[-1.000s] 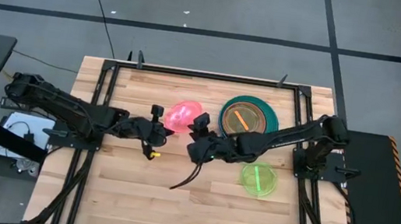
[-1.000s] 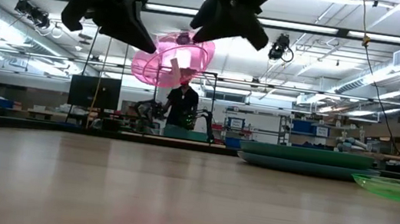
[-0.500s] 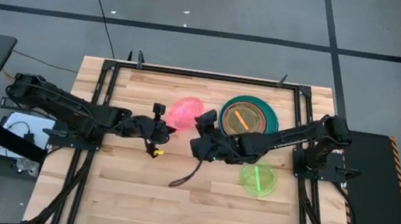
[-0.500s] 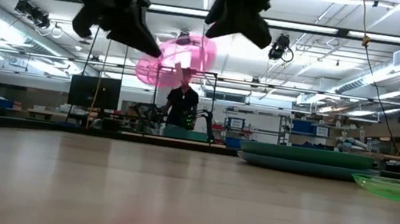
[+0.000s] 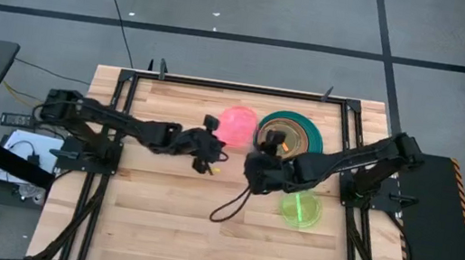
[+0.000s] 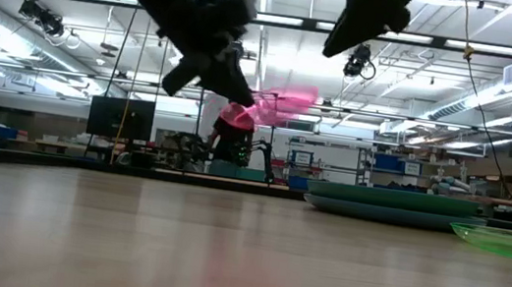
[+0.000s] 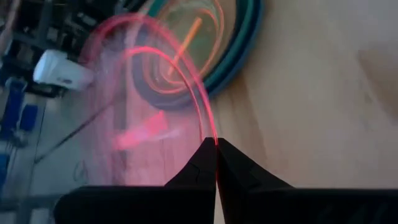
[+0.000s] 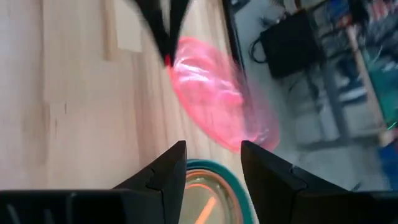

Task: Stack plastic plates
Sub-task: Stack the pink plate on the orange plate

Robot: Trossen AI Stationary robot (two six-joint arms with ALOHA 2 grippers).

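- Just in front of the left gripper (image 5: 213, 143), above the middle of the table (image 5: 156, 220), we see the translucent pink plate (image 5: 237, 124) held in the air.
- The left gripper's fingers (image 7: 205, 168) are pressed together on the rim of the pink plate (image 7: 155, 106), so this gripper is closed on the plate and carries it.
- In the low view the pink plate (image 6: 276, 105) hangs well above the wood, tilted, with the left gripper (image 6: 234, 86) at its lower edge.
- Beyond the held plate, on its far side from the left gripper, we find the stack of plates (image 5: 287, 135) on the table: a teal rim outside, a dark plate inside, and an orange plate (image 5: 277, 140) on top.
- In the high view the pink plate touches or slightly overlaps the edge of this stack; we cannot tell how much it overlaps.
- The right gripper (image 5: 256, 172) is near the left gripper, on the other side of the pink plate's near edge, and just beside the stack.
- In its own wrist view the right gripper's two fingers (image 8: 168, 171) stand clearly apart with nothing between them, so it is open and empty.
- From this view the pink plate (image 8: 214, 93) is ahead of the right gripper, and a part of the stack (image 8: 211, 190) shows between the fingers, lower down.
- The lime green plate (image 5: 301, 208) lies flat on the table, close to the right gripper on the side towards the right arm's base, apart from the stack.
- A black cable (image 5: 231, 207) hangs from the right arm over the wood.
- In the low view a person (image 6: 234, 141) shows far behind the table.
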